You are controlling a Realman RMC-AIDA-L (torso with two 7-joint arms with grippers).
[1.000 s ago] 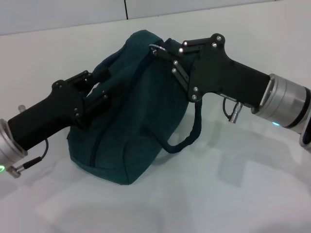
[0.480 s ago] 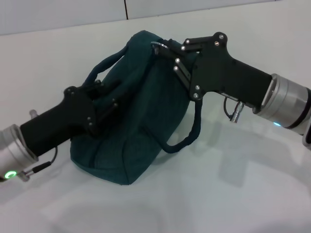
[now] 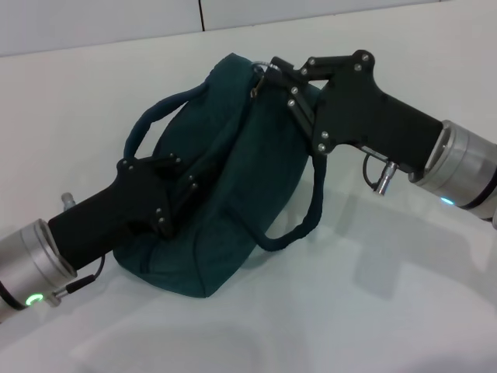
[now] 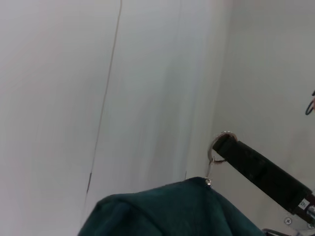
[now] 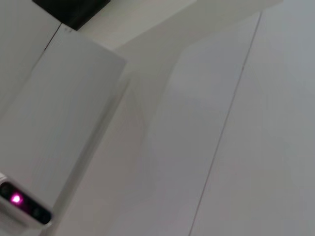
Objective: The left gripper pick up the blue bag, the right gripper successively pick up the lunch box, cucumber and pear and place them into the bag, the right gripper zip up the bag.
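The blue bag (image 3: 233, 179), dark teal cloth, lies slumped on the white table (image 3: 373, 311), one carry strap (image 3: 151, 120) arched up and the other strap (image 3: 307, 221) hanging down its right side. My left gripper (image 3: 185, 189) is pressed into a fold on the bag's left flank, closing on the cloth. At the bag's top, my right gripper (image 3: 272, 74) is shut on the metal zip ring (image 3: 261, 70). The left wrist view shows that ring (image 4: 219, 147) hooked at a dark fingertip (image 4: 256, 169) above the bag's top (image 4: 172, 211). The lunch box, cucumber and pear are out of view.
The white table runs back to a pale wall with a dark vertical seam (image 3: 200, 14). The right wrist view shows white surfaces, a black part at the top and a small magenta light (image 5: 16, 199).
The left gripper slid down and right along the bag's flank, leaving the left strap standing free. The right gripper carried the zip ring a little right and farther back.
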